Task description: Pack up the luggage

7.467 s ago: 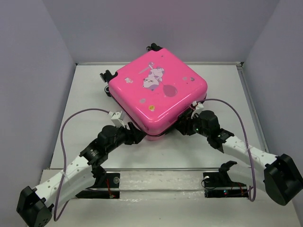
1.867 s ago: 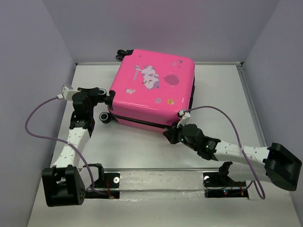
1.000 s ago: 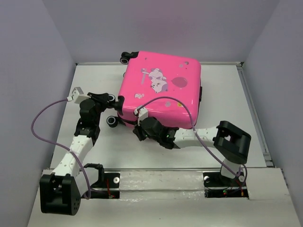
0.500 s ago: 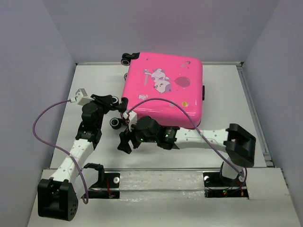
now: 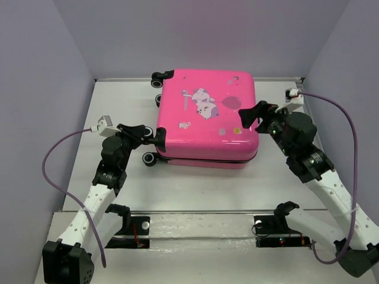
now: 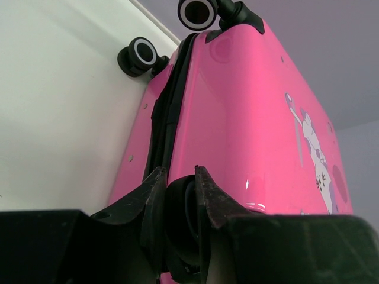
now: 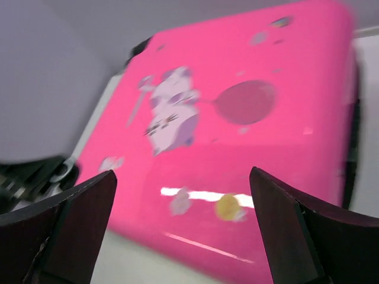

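And there sat the luggage [image 5: 204,121], flat on the table [image 5: 195,189] with its printed lid up, pushed toward the far wall, zipper seam facing the arms. The left arm climbed from its base at the near-left corner, the forearm slanted up and away, then the wrist bent hard to the right, level with the case's near-left corner. The left gripper [image 5: 153,137] was pinched narrow on a black caster [image 6: 180,207] of the luggage. The wrist view showed the wheel squeezed between the two fingers [image 6: 155,198], pink shell rising just beyond. A second wheel [image 5: 149,158] sat free just below that grip, and two more [image 5: 158,77] poked out at the far-left corner.

Over on the other side, the right arm stretched long from the near-right corner, the forearm running up and inward, the wrist turned left toward the case's right edge. The right gripper [image 5: 251,114] hung spread wide with nothing between its fingers, poised over the lid's right margin. Whether it touched the shell could not be told. Its purple cable [image 5: 349,142] looped high behind it.
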Available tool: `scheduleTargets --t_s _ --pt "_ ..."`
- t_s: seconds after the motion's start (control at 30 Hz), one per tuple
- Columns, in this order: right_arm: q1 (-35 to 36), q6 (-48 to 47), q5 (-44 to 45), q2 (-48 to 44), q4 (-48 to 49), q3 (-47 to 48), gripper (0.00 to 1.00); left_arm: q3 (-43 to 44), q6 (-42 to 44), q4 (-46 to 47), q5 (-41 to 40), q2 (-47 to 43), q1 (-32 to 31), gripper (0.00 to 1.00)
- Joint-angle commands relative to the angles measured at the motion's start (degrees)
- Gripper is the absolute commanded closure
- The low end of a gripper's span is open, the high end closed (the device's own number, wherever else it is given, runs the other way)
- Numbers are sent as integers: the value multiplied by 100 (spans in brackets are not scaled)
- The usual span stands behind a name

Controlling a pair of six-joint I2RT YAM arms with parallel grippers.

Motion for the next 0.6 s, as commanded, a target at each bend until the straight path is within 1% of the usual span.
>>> scheduleTargets --t_s 0.0,0.03,0.07,0.1,0.13,0.17,0.2,0.23,0.3,0.33,0.37,0.4,0.43,0.47,0.53,0.57 --pt "-1678 -47 221 597 -641 299 0 -163 695 -266 433 -208 -334 94" --pt "-1994 -3 10 773 -632 334 0 -154 739 -319 206 -234 -535 94" --pt "-2267 41 -427 1079 -554 343 0 -154 826 -371 90 -304 -650 94" --pt "-2696 120 -649 1213 -440 317 0 -154 845 -468 -76 -340 -860 94" --pt "-2840 164 -860 1310 -291 265 0 -163 871 -495 -156 -375 -862 94" --pt "-2963 173 -1471 1432 -55 247 0 -180 880 -530 -226 -428 -1089 94" --pt "-3043 182 -1834 1773 -9 308 0 -198 906 -539 -323 -437 -1204 94" --pt "-3043 182 -2620 2403 79 509 0 -268 950 -539 -385 -402 -1658 94" --pt "-3043 165 -3144 2654 368 554 0 -321 959 -513 -438 -393 -1916 94" --pt "-3043 147 -3608 2838 404 676 0 -347 976 -495 -482 -410 -2056 94" --pt "-3043 138 -3813 3049 405 808 0 -374 977 -452 -578 -428 -2362 94" --pt "-3043 121 -4058 3233 431 940 0 -417 977 -451 -648 -446 -2522 94" --pt "-3043 112 -4331 3679 475 1246 1 -435 951 -451 -719 -463 -2671 94" --pt "-3043 103 -4882 3910 493 1423 2 -453 924 -442 -806 -507 -2943 94" --pt "-3043 199 -5272 4376 519 1783 5 -462 854 -442 -877 -525 -3199 94" --pt "-2965 226 -5404 4778 536 2159 7 -462 767 -442 -930 -516 -3453 94"
